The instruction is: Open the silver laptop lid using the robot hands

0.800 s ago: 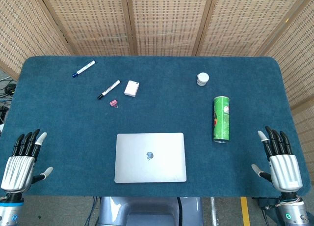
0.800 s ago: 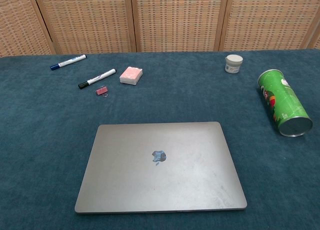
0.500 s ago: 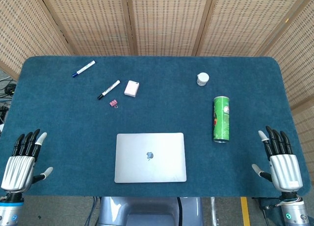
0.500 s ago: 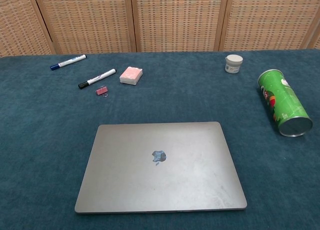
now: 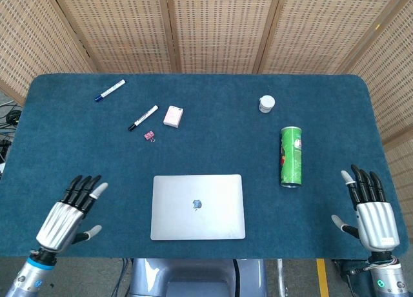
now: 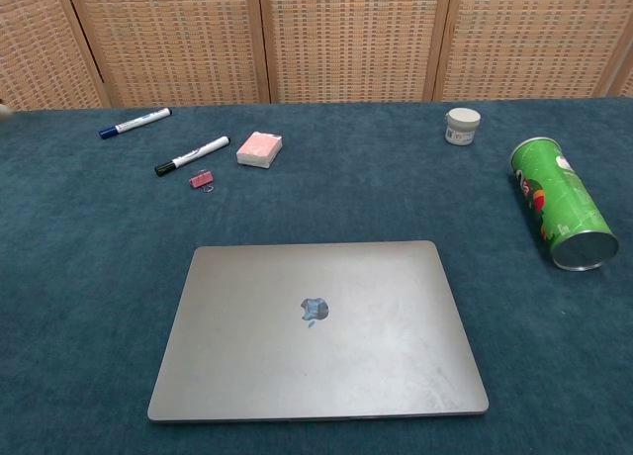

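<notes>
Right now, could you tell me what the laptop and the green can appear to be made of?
Laptop: probably metal, with a matte silver lid showing faint smudges. Green can: likely cardboard with a glossy printed wrap and a shiny metal end, though the body material is uncertain.

A green chip can (image 5: 291, 157) lies on its side toward three o'clock on the blue felt table (image 5: 206, 129), its metal end facing the near edge. Up at eleven o'clock from it, well apart, stands a small white jar (image 5: 266, 104). Toward ten o'clock on the table sits a cluster: a small pink-white box (image 5: 172, 116), a black-capped marker (image 5: 142, 117) just beside it at nine o'clock, and a pink binder clip (image 5: 149, 136) near the marker's cap end. Farther toward ten o'clock lies a blue-capped marker (image 5: 110, 90), apart from the rest. Woven wicker panels (image 5: 213, 26) stand behind the table at twelve o'clock.
</notes>
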